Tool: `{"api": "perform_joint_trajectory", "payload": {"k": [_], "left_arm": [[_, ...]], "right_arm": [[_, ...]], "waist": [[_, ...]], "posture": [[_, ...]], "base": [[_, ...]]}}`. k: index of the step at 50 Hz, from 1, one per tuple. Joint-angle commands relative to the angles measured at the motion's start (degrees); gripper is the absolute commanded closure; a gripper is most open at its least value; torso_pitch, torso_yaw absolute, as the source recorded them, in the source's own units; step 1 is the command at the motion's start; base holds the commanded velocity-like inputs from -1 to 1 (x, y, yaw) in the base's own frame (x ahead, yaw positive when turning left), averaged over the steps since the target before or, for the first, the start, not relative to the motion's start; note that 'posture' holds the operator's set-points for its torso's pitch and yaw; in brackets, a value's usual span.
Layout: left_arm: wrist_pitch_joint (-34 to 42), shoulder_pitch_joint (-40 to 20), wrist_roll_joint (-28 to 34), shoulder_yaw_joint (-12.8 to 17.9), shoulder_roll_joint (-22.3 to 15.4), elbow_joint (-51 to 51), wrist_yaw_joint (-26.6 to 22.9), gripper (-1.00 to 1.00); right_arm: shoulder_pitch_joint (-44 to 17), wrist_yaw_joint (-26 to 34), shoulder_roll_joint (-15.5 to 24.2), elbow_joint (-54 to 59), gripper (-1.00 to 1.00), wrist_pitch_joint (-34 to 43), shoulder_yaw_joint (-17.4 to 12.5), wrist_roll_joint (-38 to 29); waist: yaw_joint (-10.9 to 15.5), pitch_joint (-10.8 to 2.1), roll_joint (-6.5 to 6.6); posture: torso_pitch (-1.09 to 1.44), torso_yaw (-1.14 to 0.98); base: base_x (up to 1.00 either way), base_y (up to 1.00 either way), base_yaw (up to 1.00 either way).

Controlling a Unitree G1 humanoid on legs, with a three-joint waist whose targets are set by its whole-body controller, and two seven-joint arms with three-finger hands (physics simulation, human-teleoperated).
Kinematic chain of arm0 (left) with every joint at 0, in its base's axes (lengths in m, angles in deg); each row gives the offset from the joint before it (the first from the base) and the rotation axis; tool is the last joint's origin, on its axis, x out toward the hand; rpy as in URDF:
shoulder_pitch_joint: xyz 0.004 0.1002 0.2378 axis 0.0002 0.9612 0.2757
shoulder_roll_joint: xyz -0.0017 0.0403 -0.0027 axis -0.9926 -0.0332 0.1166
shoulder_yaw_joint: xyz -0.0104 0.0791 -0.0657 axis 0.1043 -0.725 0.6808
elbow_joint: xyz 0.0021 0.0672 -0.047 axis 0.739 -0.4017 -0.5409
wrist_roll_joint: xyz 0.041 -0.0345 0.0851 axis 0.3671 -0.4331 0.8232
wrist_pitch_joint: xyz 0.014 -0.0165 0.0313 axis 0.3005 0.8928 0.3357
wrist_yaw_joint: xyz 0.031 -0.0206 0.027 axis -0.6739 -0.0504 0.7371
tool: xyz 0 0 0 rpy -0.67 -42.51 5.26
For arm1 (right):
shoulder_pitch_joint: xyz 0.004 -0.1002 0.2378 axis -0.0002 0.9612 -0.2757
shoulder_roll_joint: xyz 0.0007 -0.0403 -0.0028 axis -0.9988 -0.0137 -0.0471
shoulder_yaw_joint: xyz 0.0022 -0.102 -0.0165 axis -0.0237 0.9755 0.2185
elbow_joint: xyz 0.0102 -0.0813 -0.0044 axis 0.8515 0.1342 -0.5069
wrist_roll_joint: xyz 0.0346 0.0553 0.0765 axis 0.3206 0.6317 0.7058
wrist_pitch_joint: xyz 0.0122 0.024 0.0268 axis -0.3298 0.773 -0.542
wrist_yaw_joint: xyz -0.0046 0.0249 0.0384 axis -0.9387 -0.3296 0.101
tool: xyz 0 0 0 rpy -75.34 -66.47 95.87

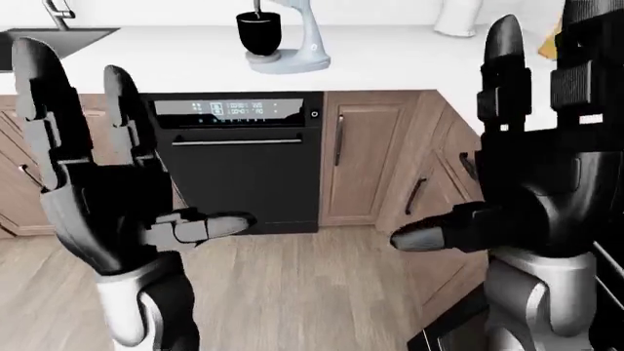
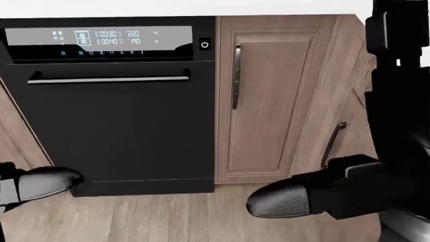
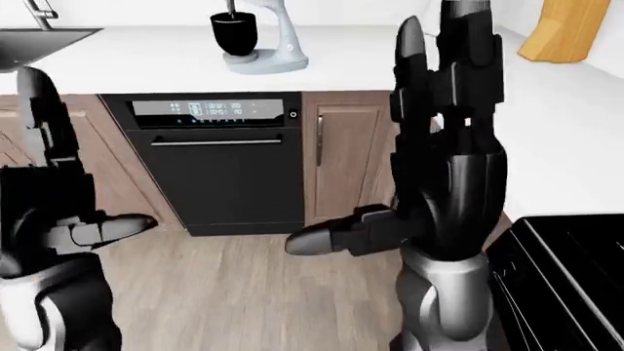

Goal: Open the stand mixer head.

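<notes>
The stand mixer (image 1: 292, 40) is pale blue-grey with a black bowl (image 1: 258, 33). It stands on the white counter (image 1: 390, 58) at the top of the left-eye view, above the black dishwasher (image 1: 239, 157); its head is cut off by the top edge. My left hand (image 1: 97, 168) is raised at the left, fingers spread and empty. My right hand (image 1: 517, 146) is raised at the right, fingers spread and empty. Both hands are well short of the mixer.
A sink and faucet (image 1: 49, 33) sit at the counter's top left. A wooden knife block (image 3: 561, 29) stands on the right counter. Wooden cabinet doors (image 1: 366, 157) flank the dishwasher. A black stove (image 3: 565, 270) is at the lower right. Wood floor (image 1: 312, 285) lies below.
</notes>
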Motion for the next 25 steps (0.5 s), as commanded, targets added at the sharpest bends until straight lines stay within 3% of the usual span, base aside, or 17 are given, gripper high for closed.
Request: {"api": "perform_joint_trajectory", "payload": {"k": [1,3,6,16,17,18,19,20,21,22,24,25], "left_arm": [[5.6,-3.3,-3.6,1.3,-1.2,5.9,4.1,-1.00],[8.7,-5.3,-6.1,2.7,-2.4,8.7,6.4,-1.00],[12.7,-8.9,-10.1,5.0,-4.9,11.7,10.5,-1.00],[11.0,-7.9,-10.5,5.6,-5.6,10.5,10.8,-1.00],[10.5,-7.2,-10.0,5.4,-5.5,10.7,10.3,-1.00],[10.5,-7.1,-9.9,5.4,-5.5,10.7,10.2,-1.00],[10.8,-7.2,-10.1,5.6,-5.6,11.0,10.4,-1.00],[10.9,-7.3,-10.2,5.7,-5.7,11.1,10.5,-1.00],[10.8,-7.3,-10.0,5.7,-5.6,11.0,10.4,-1.00],[10.6,-7.0,-9.9,5.6,-5.5,11.0,10.3,-1.00],[10.6,-6.8,-9.7,5.6,-5.4,11.0,10.2,-1.00],[10.7,-6.9,-9.7,5.6,-5.4,11.0,10.2,-1.00]], "right_arm": [[-4.1,-1.6,1.1,-5.2,-1.00,8.3,-0.8,2.3],[-8.1,-3.2,2.0,-8.7,-1.00,13.8,-1.8,4.5],[-10.4,-4.7,3.5,-9.9,-1.00,15.7,-1.9,6.2],[-9.4,-3.5,4.0,-10.0,-1.00,14.7,-0.2,4.0],[-9.2,-3.4,3.9,-10.0,-1.00,14.7,0.0,3.3],[-9.1,-3.1,3.8,-10.0,-1.00,14.8,0.2,2.8],[-8.9,-2.6,3.8,-10.0,-1.00,14.7,0.6,2.4],[-8.9,-2.8,3.3,-10.0,-1.00,14.6,0.3,2.1],[-8.8,-2.8,2.9,-10.0,-1.00,14.4,-0.1,2.4],[-8.8,-3.0,2.7,-10.0,-1.00,14.5,-0.5,2.8],[-8.4,-2.6,2.9,-10.0,-1.00,14.2,-0.2,2.6],[-8.0,-2.2,3.3,-10.0,-1.00,13.7,0.6,1.3]], "waist": [[0.0,-0.71,0.23],[-0.1,-0.39,0.28],[0.0,0.05,0.53],[-0.1,1.03,0.82],[-0.2,0.41,0.79],[-0.4,1.63,-1.48],[-0.1,1.51,-2.68],[-0.5,1.04,-2.68],[-0.5,2.04,-3.46],[-0.6,1.35,-1.60],[-1.5,2.26,1.64],[-1.8,2.13,4.82]], "posture": [[0.00,0.00],[0.00,0.00],[0.00,0.00],[0.00,0.00],[0.00,0.00],[0.00,0.00],[0.00,0.00],[0.00,0.00],[0.00,0.00],[0.00,0.00],[0.00,0.00],[0.00,0.00]], "base": [[0.00,0.00,0.00],[0.00,0.00,0.00],[0.00,0.00,0.00],[0.00,0.00,0.00],[0.00,0.92,0.00],[0.00,1.00,0.00],[0.00,1.00,0.00],[0.00,1.00,0.00],[0.00,0.00,0.00],[0.00,0.00,0.00],[0.00,0.00,0.00],[0.00,1.00,0.00]]}}
